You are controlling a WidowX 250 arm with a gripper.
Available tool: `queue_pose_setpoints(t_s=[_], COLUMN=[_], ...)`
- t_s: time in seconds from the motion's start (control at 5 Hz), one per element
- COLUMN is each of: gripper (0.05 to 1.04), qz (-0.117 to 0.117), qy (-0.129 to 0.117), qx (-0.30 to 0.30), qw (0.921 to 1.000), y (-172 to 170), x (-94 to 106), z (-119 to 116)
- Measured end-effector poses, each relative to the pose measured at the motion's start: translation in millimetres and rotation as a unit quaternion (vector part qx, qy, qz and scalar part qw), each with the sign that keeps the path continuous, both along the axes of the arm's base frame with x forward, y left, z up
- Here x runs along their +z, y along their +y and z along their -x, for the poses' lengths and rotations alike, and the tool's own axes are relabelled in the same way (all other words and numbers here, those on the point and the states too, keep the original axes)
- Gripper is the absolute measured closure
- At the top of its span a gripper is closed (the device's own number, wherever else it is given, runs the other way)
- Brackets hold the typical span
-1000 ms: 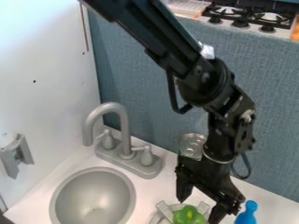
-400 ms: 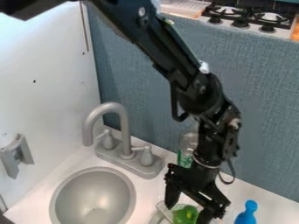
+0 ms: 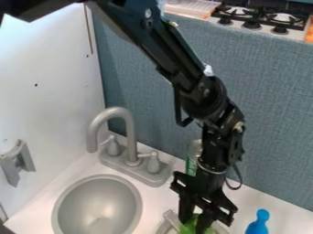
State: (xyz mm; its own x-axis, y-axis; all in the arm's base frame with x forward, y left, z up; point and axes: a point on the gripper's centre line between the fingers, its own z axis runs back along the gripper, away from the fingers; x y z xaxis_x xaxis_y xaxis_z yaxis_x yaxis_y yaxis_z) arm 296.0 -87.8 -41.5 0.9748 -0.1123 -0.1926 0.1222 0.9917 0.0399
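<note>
The black gripper (image 3: 194,222) hangs low at the bottom of the camera view, right of the sink. Its fingers press on both sides of a rounded, shiny green object (image 3: 189,225), which is partly hidden by them. Around and under the green object is a grey-rimmed dish or rack (image 3: 170,220), cut off by the view's bottom edge. A blue bottle-shaped object (image 3: 259,223) stands to the gripper's right. Behind the arm, a can with green on its side (image 3: 192,160) is partly covered.
The round grey sink (image 3: 98,208) lies to the left, with a grey faucet (image 3: 129,137) and its handles behind it. A blue-grey panel (image 3: 269,105) rises behind the counter, a white wall (image 3: 49,91) on the left. Beyond the panel is a stove (image 3: 263,18).
The gripper has moved left and down over the green object, and its fingers have come together on it. More of the can's side came into sight, then the arm covered part of it.
</note>
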Motion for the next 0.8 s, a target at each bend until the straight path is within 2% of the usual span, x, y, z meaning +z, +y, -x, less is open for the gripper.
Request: queue_pose_setpoints(t_s=[0.2,0.4,0.6,0.8], gripper=[0.861,0.945,0.972,0.973], qz=[0.014,0.016,0.003,0.016], qy=[-0.006,-0.014,-0.051,-0.041], qx=[-0.007,-0.01,-0.035,-0.069], qw=[0.9999,0.9997,0.9981,0.9967], y=[-3.7,-5.9,-29.1,-46.6], x=[0.2,11.8,48.6,54.9], z=[-1.6,2.8,12.2,39.0])
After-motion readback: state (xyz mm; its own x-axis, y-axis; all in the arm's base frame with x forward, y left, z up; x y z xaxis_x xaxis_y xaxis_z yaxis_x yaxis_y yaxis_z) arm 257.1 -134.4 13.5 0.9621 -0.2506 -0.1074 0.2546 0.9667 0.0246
